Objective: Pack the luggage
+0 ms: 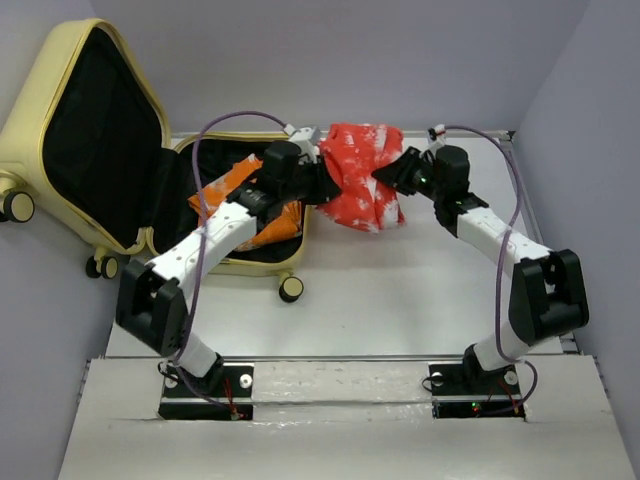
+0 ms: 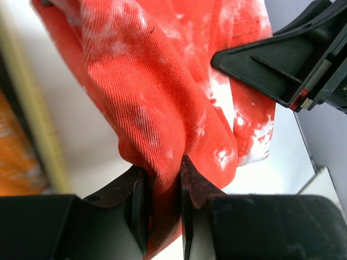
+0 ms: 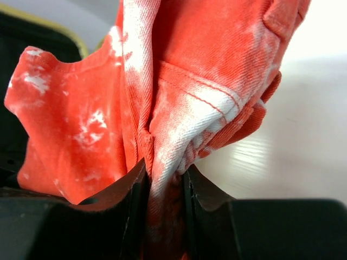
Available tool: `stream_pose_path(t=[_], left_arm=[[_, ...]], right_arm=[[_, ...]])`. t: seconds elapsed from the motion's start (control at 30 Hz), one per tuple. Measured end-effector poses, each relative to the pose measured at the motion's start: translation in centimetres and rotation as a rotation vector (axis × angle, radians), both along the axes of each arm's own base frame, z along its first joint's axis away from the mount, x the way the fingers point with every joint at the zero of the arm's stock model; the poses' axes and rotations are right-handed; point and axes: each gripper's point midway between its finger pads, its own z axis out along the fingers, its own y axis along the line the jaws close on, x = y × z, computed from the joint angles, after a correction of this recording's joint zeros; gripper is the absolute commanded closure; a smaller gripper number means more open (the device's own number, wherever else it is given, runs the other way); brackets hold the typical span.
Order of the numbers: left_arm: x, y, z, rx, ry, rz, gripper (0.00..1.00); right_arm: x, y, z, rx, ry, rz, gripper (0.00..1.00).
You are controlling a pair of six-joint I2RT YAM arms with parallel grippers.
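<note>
Robot lab cell: bare lilac walls around white table.

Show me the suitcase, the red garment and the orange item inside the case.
suitcase (image 1: 28,142), top view, yellow outer shell of the raised lid.
red garment (image 1: 363,198), top view, middle of the hanging cloth.
orange item (image 1: 228,180), top view, bare patch inside the case.

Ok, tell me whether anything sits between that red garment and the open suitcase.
No loose object does. The red garment, pinched by the left gripper and right gripper, hangs just right of the luggage. But the left arm lies across the open half, and an orange item already covers part of its lining.
</note>
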Motion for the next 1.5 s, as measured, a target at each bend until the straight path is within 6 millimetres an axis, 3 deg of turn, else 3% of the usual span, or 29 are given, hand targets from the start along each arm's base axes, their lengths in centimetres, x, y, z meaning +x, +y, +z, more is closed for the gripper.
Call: stream_pose_path(t=[0.03,0.13,0.17,0.2,0.23,0.27,0.3,0.33,0.37,0.4,0.43,0.53,0.6,0.67,0.83,0.9,1.07,1.17,1.27,1.37,1.5], left_arm=[[0.1,2.1,1.1,0.001,-0.015,0.037,0.94],[0.6,8.2,3.1,0.005,-0.046,0.155,0.94],[1.0,11.6,4.0,0.005,-0.064,0.228,0.94],[1.2,14.2,4.2,0.008,-0.076,0.287,0.81],[1.3,16.6,4.3,0.006,-0.078,0.337,0.66],[1.3,19.6,3.8,0.007,-0.073,0.406,0.25],[1.2,21.6,3.1,0.011,-0.06,0.454,0.1],[1.1,23.6,2.1,0.027,-0.044,0.499,0.02],[1.0,26.5,0.8,0.053,-0.022,0.575,0.01],[0.8,28.9,-0.7,0.072,0.012,0.654,0.01],[0.6,31.4,-1.7,0.098,0.036,0.731,0.01],[-0.8,34.9,-2.8,0.152,0.068,0.855,0.01],[-1.7,35.1,-1.4,0.157,0.03,0.878,0.01],[-2.6,34.9,1.9,0.138,-0.051,0.885,0.01],[-4.7,34.2,10.7,0.072,-0.275,0.89,0.02],[-6.1,34.1,12.1,0.063,-0.318,0.901,0.03],[-10.8,35.5,13.0,0.103,-0.353,1.015,0.03],[-13.6,38.0,12.9,0.179,-0.36,1.158,0.04],[-16.0,41.1,13.2,0.276,-0.368,1.329,0.1],[-16.3,43.2,12.3,0.384,-0.321,1.447,0.11],[-14.5,45.9,10.4,0.577,-0.209,1.557,0.14]], right_arm=[[0.3,1.0,0.6,0.007,-0.009,0.016,0.85],[1.6,6.6,2.9,0.038,-0.045,0.107,0.85],[2.0,9.5,3.6,0.052,-0.06,0.15,0.85],[2.2,10.9,3.9,0.061,-0.063,0.168,0.85],[2.5,13.8,4.5,0.075,-0.078,0.209,0.84],[2.7,15.4,4.9,0.086,-0.088,0.231,0.72],[2.8,17.4,4.8,0.092,-0.091,0.257,0.58],[3.1,19.4,4.8,0.096,-0.101,0.283,0.4],[3.1,22.1,3.7,0.087,-0.098,0.316,0.17],[3.0,23.5,3.0,0.078,-0.088,0.337,0.1],[3.0,25.0,1.5,0.055,-0.066,0.363,0.06],[2.9,27.7,-3.4,-0.028,0.001,0.413,0.06],[2.6,27.4,-6.5,-0.088,0.07,0.413,0.05],[2.6,26.9,-7.3,-0.114,0.091,0.411,0.05],[2.6,26.3,-6.7,-0.166,0.06,0.409,0.04],[2.3,25.4,-5.8,-0.192,0.044,0.393,0.04],[0.6,21.8,-0.8,-0.241,-0.032,0.356,0.04],[-0.6,20.0,2.3,-0.246,-0.097,0.339,0.04],[-2.3,18.4,3.8,-0.258,-0.132,0.337,0.05],[-3.8,17.1,3.0,-0.282,-0.126,0.342,0.06],[-5.9,15.5,0.1,-0.328,-0.082,0.366,0.06]])
